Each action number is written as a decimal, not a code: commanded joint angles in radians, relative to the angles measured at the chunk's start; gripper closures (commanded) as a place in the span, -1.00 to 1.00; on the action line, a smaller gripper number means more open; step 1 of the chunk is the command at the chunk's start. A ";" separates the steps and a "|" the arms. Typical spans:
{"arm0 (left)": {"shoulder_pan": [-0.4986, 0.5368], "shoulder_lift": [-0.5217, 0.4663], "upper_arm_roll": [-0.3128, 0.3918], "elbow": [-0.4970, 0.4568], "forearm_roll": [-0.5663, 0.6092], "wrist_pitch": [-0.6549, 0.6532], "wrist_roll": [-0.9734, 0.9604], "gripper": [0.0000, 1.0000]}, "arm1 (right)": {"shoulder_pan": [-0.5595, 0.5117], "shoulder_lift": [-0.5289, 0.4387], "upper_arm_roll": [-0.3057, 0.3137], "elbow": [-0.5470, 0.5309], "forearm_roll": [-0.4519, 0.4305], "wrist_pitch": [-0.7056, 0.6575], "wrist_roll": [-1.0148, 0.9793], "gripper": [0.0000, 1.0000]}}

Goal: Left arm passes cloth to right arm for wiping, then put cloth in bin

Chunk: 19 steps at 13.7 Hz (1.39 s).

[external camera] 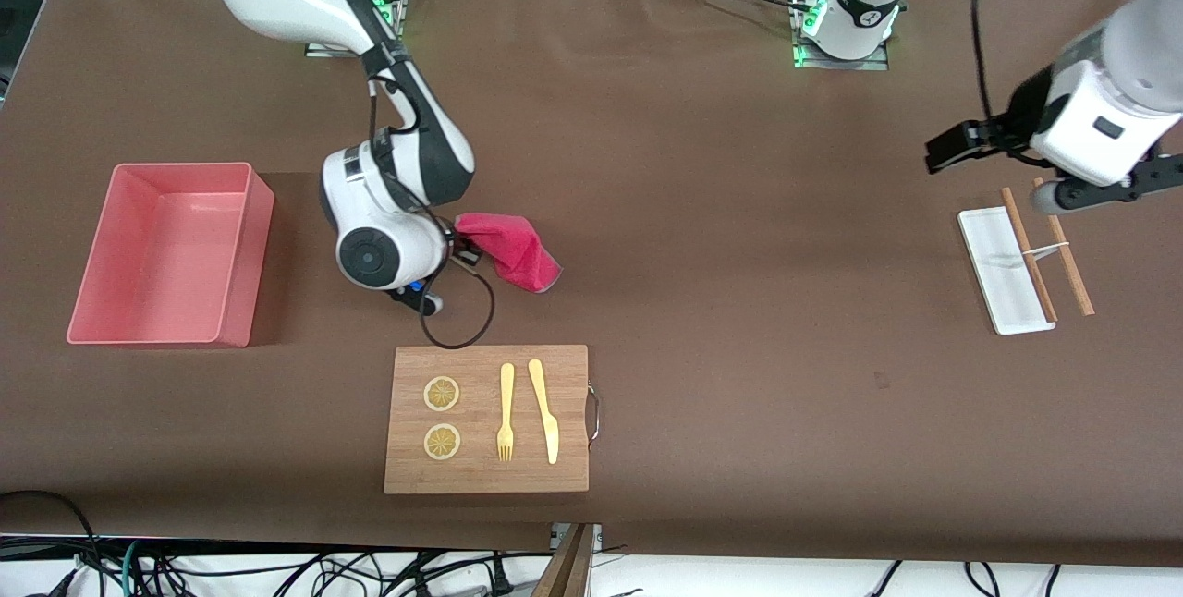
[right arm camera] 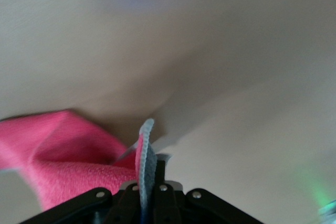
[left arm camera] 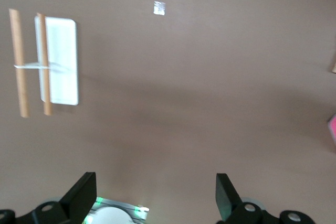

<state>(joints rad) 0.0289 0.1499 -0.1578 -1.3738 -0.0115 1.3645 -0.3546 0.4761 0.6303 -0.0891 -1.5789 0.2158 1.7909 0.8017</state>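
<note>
My right gripper [external camera: 465, 246] is shut on one edge of the cloth [external camera: 514, 251], which hangs from it, magenta-red with a grey underside, over the table behind the wooden board. In the right wrist view the cloth [right arm camera: 68, 166] is pinched between the shut jaws of the right gripper [right arm camera: 149, 174]. The bin [external camera: 242, 301], a pink tub with nothing in it, stands toward the right arm's end of the table. My left gripper [external camera: 1104, 188] hangs open and holds nothing, up over the white tray. Bare table lies under the left gripper [left arm camera: 155, 182] in the left wrist view.
A wooden board [external camera: 573, 366] carrying two lemon slices, a fork and a knife lies nearer to the front camera than the cloth. The small white tray [external camera: 993, 264] with two chopsticks [external camera: 1030, 255] lies at the left arm's end of the table.
</note>
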 commanded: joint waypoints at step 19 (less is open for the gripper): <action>-0.009 -0.205 0.190 -0.415 0.058 0.338 0.348 -1.00 | 0.094 -0.035 -0.247 0.007 -0.204 -0.205 -0.442 1.00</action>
<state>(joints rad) -0.0053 -0.0257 0.0296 -1.7464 0.0326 1.6697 -0.0456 0.5230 0.6058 -0.3513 -1.5606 0.0064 1.5992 0.2484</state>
